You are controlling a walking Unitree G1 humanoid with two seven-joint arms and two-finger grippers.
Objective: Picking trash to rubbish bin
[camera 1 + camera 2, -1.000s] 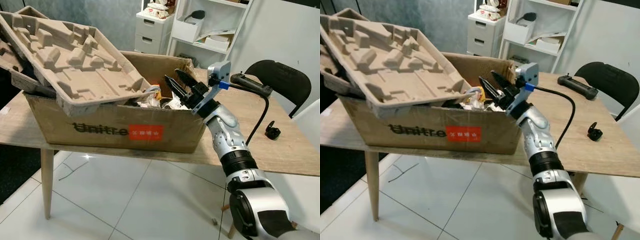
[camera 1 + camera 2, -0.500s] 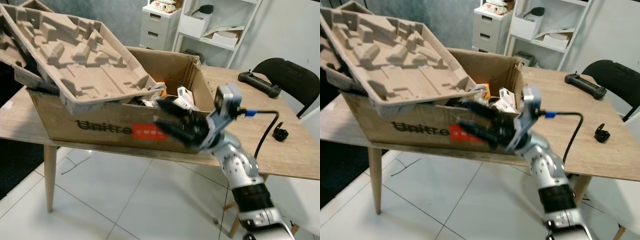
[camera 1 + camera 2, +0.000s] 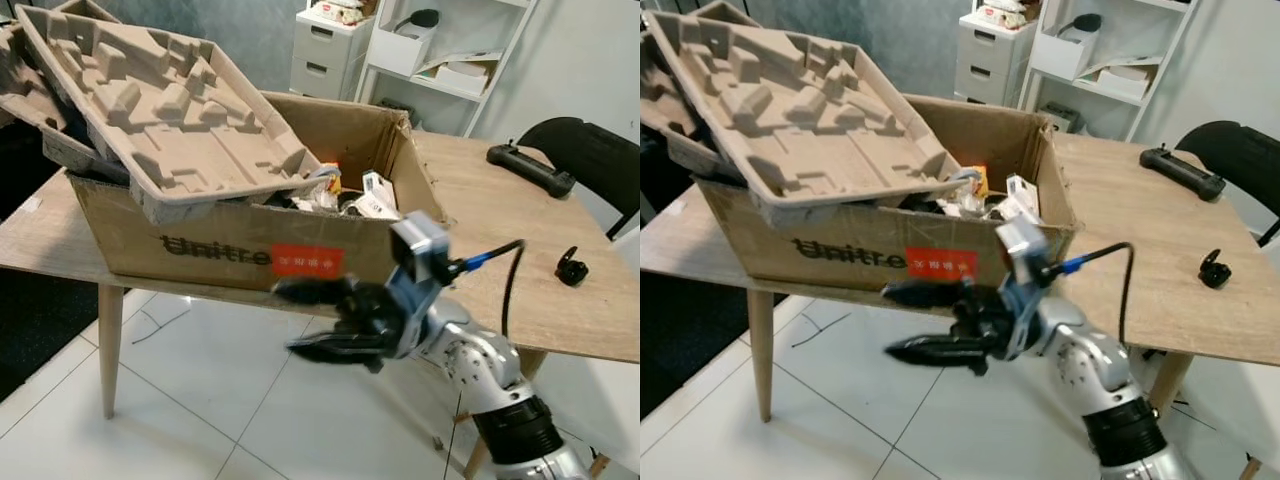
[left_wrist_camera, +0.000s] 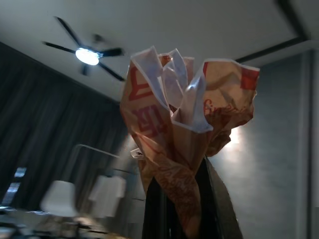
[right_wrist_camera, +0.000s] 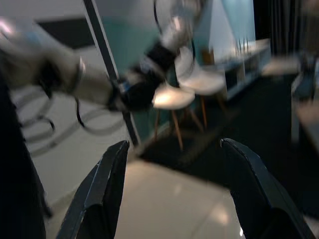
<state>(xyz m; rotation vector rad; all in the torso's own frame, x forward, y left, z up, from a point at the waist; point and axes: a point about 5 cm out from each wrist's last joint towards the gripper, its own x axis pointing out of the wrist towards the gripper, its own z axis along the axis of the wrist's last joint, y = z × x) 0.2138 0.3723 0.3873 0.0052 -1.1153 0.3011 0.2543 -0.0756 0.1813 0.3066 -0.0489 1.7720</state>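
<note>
- The right gripper [image 3: 300, 320] hangs out in front of the cardboard box [image 3: 215, 258], higher than the worktop [image 3: 500, 215] and above the white tiled floor [image 3: 200, 400]; its two black fingers [image 3: 925, 350] point toward the robot's left.
- Its jaws are released: the two fingers stand well apart with nothing between them, and the right wrist view shows the gap wide and bare, with blurred floor and white chairs [image 5: 187, 87] beyond.
- The left gripper [image 4: 182, 199] appears in its own wrist view, pointing upward toward a ceiling with a lit fan [image 4: 87, 55].
- Its jaws are clenched on a crumpled paper wrapper [image 4: 182, 129], white with orange-red print, which rises in a bunch above the fingertips.
- The cardboard box sits on the wooden worktop, its front bearing a dark logo and a red label [image 3: 308, 262].
- A moulded pulp tray [image 3: 150, 100] lies tilted across the left part of the box, overhanging its rim.
- Loose rubbish [image 3: 345, 198], papers and small packets, lies inside the box at its right end.
- On the worktop to the right lie a long black handheld device [image 3: 530, 170] near the far edge and a small black object [image 3: 571, 271] nearer, well apart from the box.
- A black chair [image 3: 590, 160] stands behind the worktop; a white shelf unit [image 3: 440, 50] and a white drawer cabinet [image 3: 325, 55] stand against the back wall.
</note>
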